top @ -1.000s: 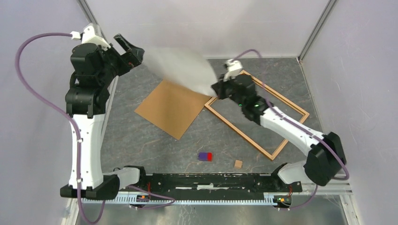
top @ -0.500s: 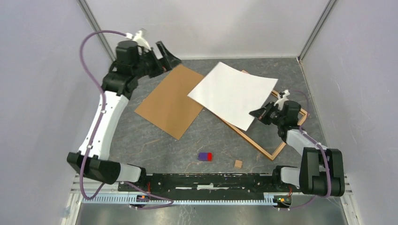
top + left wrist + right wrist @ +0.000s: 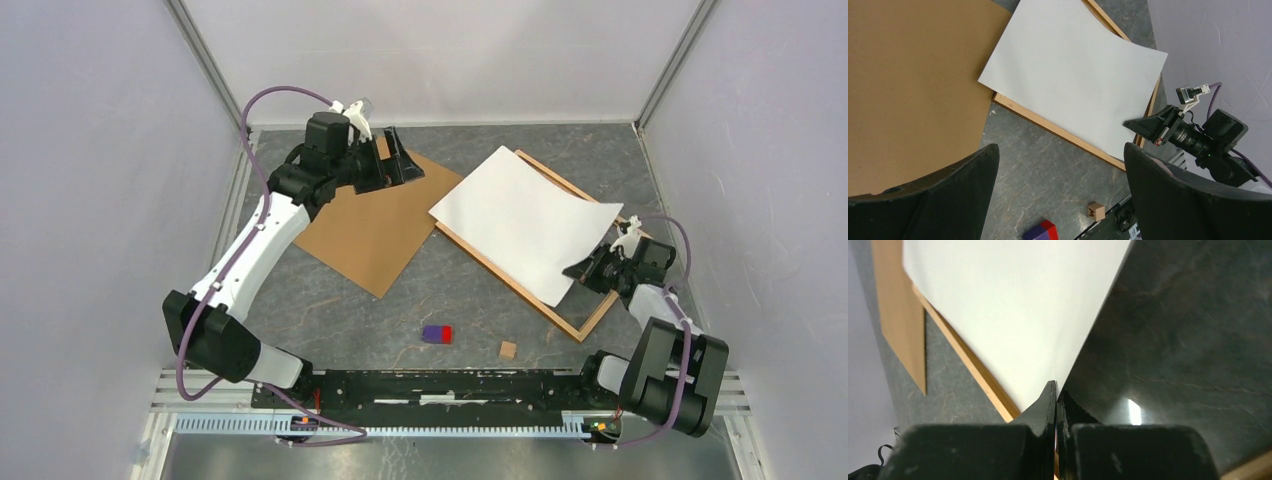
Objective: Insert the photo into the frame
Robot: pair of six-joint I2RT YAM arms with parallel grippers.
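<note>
Pinching photo (image 3: pixel 520 220) over frame (image 3: pixel 1058 131): R claw (image 3: pixel 1055 390); L claw (image 3: pixel 400 168) spread; grey marbled table (image 3: pixel 330 300), pale walls (image 3: pixel 100 150).

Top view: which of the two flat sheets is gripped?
The photo, white side up, pinched at its edge by the right gripper; the brown board lies free.

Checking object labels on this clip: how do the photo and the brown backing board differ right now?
The photo shows a plain white face; the backing board is brown. The photo lies across the frame, its edge pinched in the shut right hand; the backing board lies flat on the table beside the frame, ungripped, under the open left hand. Both are large, thin rectangular sheets.
</note>
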